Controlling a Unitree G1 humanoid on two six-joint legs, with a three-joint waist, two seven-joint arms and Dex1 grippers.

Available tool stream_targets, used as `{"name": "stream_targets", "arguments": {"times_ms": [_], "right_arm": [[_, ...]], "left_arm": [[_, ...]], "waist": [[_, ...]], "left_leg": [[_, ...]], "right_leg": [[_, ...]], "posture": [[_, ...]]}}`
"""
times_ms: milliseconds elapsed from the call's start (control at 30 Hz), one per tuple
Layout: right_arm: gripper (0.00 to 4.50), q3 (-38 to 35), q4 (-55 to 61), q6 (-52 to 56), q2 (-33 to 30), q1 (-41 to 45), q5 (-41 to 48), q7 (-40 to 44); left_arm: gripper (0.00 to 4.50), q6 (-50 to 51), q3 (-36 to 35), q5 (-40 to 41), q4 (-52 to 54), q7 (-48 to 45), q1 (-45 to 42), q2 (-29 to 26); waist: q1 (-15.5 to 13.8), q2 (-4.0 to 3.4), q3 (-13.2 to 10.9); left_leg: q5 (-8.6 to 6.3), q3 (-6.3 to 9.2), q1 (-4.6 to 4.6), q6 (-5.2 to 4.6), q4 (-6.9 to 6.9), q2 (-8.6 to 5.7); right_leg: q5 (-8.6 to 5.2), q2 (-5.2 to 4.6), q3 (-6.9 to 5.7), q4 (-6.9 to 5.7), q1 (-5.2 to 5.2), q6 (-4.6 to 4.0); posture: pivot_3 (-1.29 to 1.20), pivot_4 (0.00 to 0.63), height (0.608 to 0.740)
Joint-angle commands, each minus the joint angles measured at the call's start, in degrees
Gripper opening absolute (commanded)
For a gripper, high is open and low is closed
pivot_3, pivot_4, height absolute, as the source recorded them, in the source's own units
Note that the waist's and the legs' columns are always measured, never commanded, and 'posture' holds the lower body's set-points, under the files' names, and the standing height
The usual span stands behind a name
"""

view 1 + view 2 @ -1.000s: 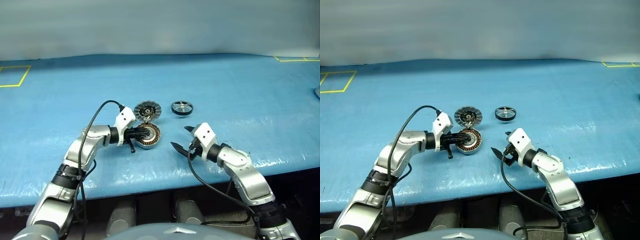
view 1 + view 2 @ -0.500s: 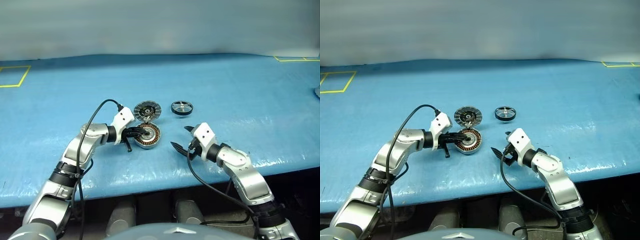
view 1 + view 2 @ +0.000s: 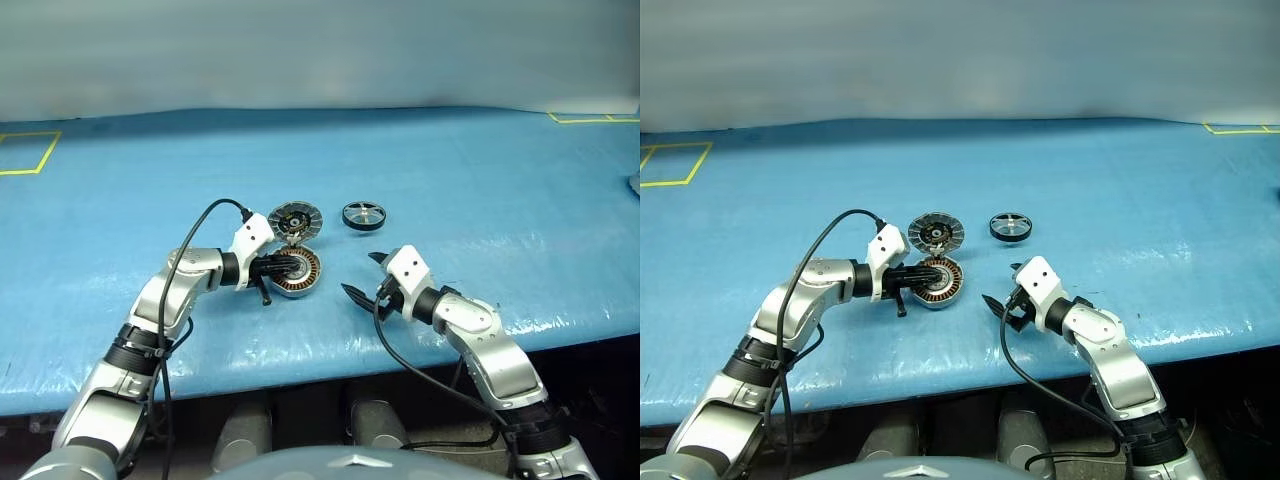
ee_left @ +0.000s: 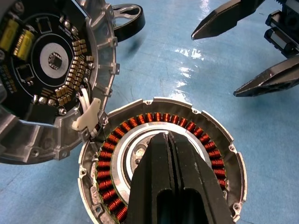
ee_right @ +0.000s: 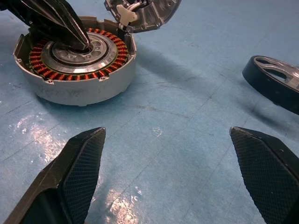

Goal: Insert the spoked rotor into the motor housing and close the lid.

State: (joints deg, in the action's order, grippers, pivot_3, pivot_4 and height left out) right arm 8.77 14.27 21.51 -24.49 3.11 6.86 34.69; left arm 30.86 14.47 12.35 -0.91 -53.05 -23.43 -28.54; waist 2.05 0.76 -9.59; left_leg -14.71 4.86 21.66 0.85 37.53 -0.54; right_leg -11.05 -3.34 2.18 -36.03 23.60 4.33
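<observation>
Motor housing (image 3: 294,272) sits on the blue worktop (image 3: 480,180) with its copper windings exposed and its lid (image 3: 295,221) swung open, standing tilted at the housing's 12 o'clock edge, circuit-board face showing. Going left to right: the left tool (image 4: 166,140) has its two black fingers pressed together, holding nothing, their tips resting on or just over the silver centre bearing; contact cannot be told for sure. The spoked rotor (image 3: 364,215) lies flat on the worktop at about 2 o'clock from the housing, apart from it and near the lid, still to be inserted. The right tool (image 3: 362,275) hovers low over the worktop at about 3 o'clock from the housing, fingers spread wide and empty, pointing toward the housing.

The step in hand looks like the left tool working at the centre bearing; the rotor is untouched. To fetch the rotor well, the right tool would reach toward 12 o'clock from where it is, straddle the black ring across its width, and close on the rim rather than the shiny spokes, which could slip. The closed left tool would need to clear the bearing before the rotor comes over, yet the housing may want steadying at its outer wall. The rotor should come down level and centred, since a tilted ring could jam against the windings.

From the right tool the rotor lies beyond and slightly right, well outside its open fingers.
</observation>
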Motion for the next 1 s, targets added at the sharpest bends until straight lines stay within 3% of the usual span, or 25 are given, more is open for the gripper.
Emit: {"name": "stream_targets", "arguments": {"times_ms": [33, 433, 733, 1000], "right_arm": [[4.5, -0.2, 1.5, -1.2, 0.1, 0.1, 0.1, -0.3], [4.5, -0.2, 1.3, -1.4, 0.5, 0.1, -0.1, -0.8], [4.5, -2.0, 1.7, -1.7, 1.9, 1.0, 1.5, -2.1], [4.5, -3.3, -0.1, -0.7, 3.3, 4.1, 0.9, -4.3]], "left_arm": [[0.04, 0.5, 0.7, 0.3, 1.4, -1.3, 0.3, -0.7], [0.04, 0.6, 1.8, -1.7, 1.2, -0.2, 1.7, -1.1], [0.04, 1.8, -9.2, 7.6, 6.3, 3.0, 1.9, 2.9], [0.04, 2.5, -9.1, 8.2, 12.8, 3.1, 7.2, -0.7]], "waist": [[0.0, 0.0, 0.0], [0.0, -0.04, 0.0], [0.0, -0.03, 0.0], [0.1, -0.04, 0.0]], "left_leg": [[0.0, 0.0, 0.0, 0.0, 0.0, 0.0], [0.0, 0.0, -0.06, 0.0, 0.0, 0.0], [0.0, 0.01, -0.03, 0.0, 0.03, 0.01], [0.0, -0.02, -0.04, 0.0, 0.02, 0.01]], "right_leg": [[0.0, 0.0, 0.0, 0.0, 0.0, 0.0], [-0.01, 0.0, 0.0, 0.0, -0.06, -0.02], [0.0, 0.0, 0.0, 0.0, -0.04, 0.0], [0.0, 0.0, 0.05, 0.0, -0.02, -0.02]], "posture": [[0.0, 0.15, 0.74], [0.0, 0.15, 0.74], [0.0, 0.15, 0.74], [0.0, 0.15, 0.74]]}}
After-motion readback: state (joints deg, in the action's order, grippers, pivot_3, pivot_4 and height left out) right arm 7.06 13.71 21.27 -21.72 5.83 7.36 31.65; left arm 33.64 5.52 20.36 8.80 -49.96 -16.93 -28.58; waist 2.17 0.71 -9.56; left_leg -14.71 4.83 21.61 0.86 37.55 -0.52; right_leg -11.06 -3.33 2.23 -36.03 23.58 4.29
